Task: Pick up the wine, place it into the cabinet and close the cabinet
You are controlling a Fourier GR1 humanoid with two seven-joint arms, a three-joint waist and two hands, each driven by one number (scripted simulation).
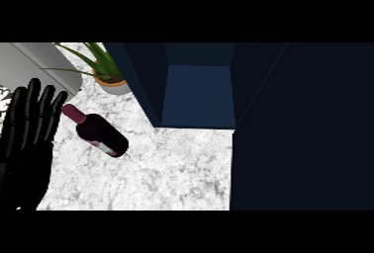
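Head view: I see my left hand (pixel 30 116) at the frame's left edge, fingers straight, holding nothing. Just beside it the wine bottle (pixel 97 131) lies on the marble counter (pixel 175 173), left of the open cabinet (pixel 197 89).

The bench (pixel 168 173) has a white and grey marbled top that fills the middle and lower left of the head view. A dark wine bottle (pixel 96 131) lies on its side on it, left of centre, neck toward the upper left and base toward the lower right (a pale label shows near the base). At the back a potted plant (pixel 110 79) stands in a light pot, its long green leaves spreading left and up. Just right of the plant a dark blue cabinet (pixel 197 94) stands on the bench with its door open, the inside a lighter blue.
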